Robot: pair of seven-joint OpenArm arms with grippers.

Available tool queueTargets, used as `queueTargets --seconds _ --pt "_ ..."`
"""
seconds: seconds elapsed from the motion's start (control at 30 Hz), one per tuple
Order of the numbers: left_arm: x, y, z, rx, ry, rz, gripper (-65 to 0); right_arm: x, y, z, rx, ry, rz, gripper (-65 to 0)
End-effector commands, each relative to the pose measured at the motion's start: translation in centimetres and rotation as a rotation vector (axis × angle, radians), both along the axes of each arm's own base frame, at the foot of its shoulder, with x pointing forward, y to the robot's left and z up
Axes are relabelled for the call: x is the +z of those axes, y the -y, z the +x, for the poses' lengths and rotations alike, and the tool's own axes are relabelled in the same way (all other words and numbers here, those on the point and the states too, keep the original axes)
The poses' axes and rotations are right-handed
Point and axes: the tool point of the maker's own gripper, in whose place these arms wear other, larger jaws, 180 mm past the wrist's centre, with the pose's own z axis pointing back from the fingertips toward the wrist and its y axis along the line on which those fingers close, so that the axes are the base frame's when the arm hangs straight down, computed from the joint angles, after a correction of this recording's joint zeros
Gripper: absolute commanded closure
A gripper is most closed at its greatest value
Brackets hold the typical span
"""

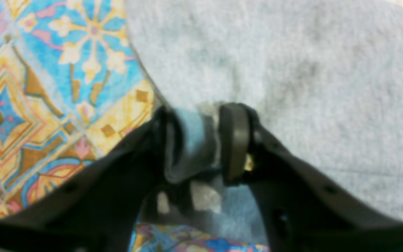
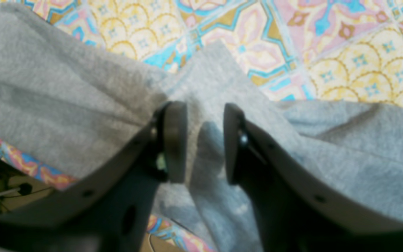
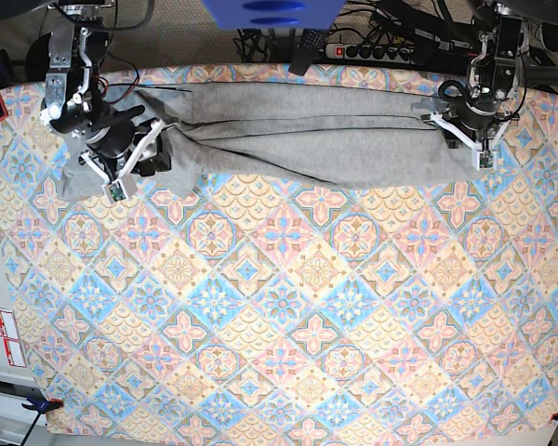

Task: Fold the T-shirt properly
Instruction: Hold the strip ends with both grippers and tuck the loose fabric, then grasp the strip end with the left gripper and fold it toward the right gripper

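- The counter (image 3: 279, 372) is covered by a diamond-patterned tablecloth (image 3: 260, 307); most of it lies bare (the whole near half).
- The T-shirt (image 3: 307, 139) lies along the far edge of the counter as a long, narrow grey band running side to side, with lengthwise creases; no lettering shows.
- The left hand (image 1: 201, 140) sits at the band's end on the base view's right; its wrist view shows the pads pinching a small bunched fold of grey cloth right at the shirt's edge, beside the bare tablecloth.
- The right hand (image 2: 205, 140) sits at the other end; its pads stand a little apart with the shirt below them, so it grips nothing.
- Risks, as a judgement: the left pinch is shallow and at the very hem, so cloth could slip out on a lift; the right hand holds no cloth; uneven pulls from the two ends would skew or bunch the band (and the creases would be folded in).
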Motion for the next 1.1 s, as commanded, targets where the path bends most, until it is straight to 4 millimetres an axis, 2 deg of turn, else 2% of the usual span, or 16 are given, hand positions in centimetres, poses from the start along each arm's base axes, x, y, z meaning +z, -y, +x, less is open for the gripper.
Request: queueTargets --seconds 0.0,0.1,0.17,0.43,0.53,0.8,0.9,1.07 --pt "-1.2 1.6 -2.5 -0.037 -0.116 -0.053 -14.6 1.1 0.1 0.8 0.003 0.045 0.008 -18.0" --pt "-0.1 2.3 -1.9 -0.059 -0.081 -0.061 -7.8 1.1 0.1 0.8 0.003 0.045 0.008 -18.0" --pt "1.0 2.9 -1.1 -0.072 -0.045 -0.065 -0.2 1.1 0.1 0.8 0.002 0.046 0.009 -18.0" --pt "4.4 4.7 1.2 -0.113 0.066 -0.083 0.0 1.1 0.1 0.8 0.002 0.045 0.009 -18.0" --pt "5.8 6.0 2.1 -0.117 0.115 -0.107 0.0 1.1 0.1 0.8 0.002 0.045 0.009 -18.0" --pt "9.1 6.1 2.8 -0.056 0.212 -0.127 0.0 1.1 0.1 0.7 0.001 0.043 0.008 -18.0" --pt "9.9 7.1 2.9 -0.069 0.233 -0.146 0.0 1.2 0.2 0.9 0.001 0.048 0.006 -18.0" --pt "9.7 10.9 2.9 -0.061 0.242 -0.242 0.0 1.5 1.8 1.1 -0.040 0.057 -0.011 -18.0"
